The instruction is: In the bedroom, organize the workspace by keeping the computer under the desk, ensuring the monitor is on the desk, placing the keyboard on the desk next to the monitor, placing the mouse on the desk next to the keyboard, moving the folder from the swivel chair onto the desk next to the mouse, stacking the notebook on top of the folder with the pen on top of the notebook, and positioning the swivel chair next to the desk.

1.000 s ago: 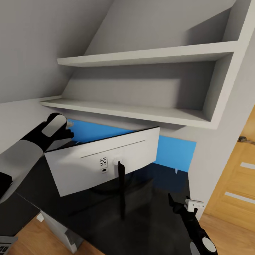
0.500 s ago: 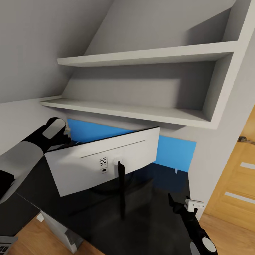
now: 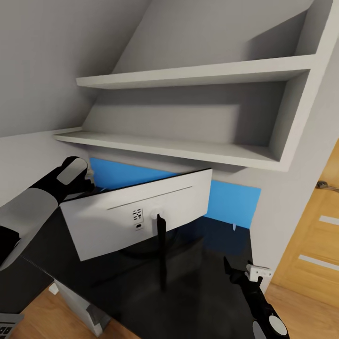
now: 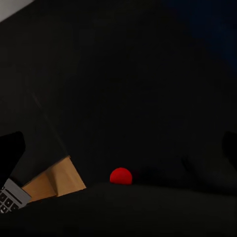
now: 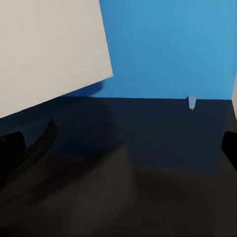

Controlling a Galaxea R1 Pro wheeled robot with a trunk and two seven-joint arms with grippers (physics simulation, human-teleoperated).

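Observation:
The monitor (image 3: 136, 219) stands on the desk (image 3: 207, 292) with its light-grey back toward me, on a thin black stand (image 3: 161, 254). My left gripper (image 3: 89, 181) reaches behind the monitor's upper left corner. In the left wrist view its dark fingertips (image 4: 11, 153) sit far apart over a dark surface, so it looks open and empty. My right gripper (image 3: 240, 274) hovers open over the desk's near right part, facing the monitor (image 5: 49, 54) and the blue back panel (image 5: 168, 49). A light-grey computer (image 3: 77, 306) shows under the desk's near edge. A keyboard corner (image 3: 6, 323) lies low on the left, by the wooden floor (image 4: 54, 180).
Two white wall shelves (image 3: 188, 150) hang close above the monitor under a sloping ceiling. A light wooden door (image 3: 315, 240) stands to the right of the desk. A small red dot (image 4: 121, 176) shows in the left wrist view.
My left gripper has dropped a little toward the monitor's upper left corner since a second ago, then stayed still. The monitor and right arm have not moved.

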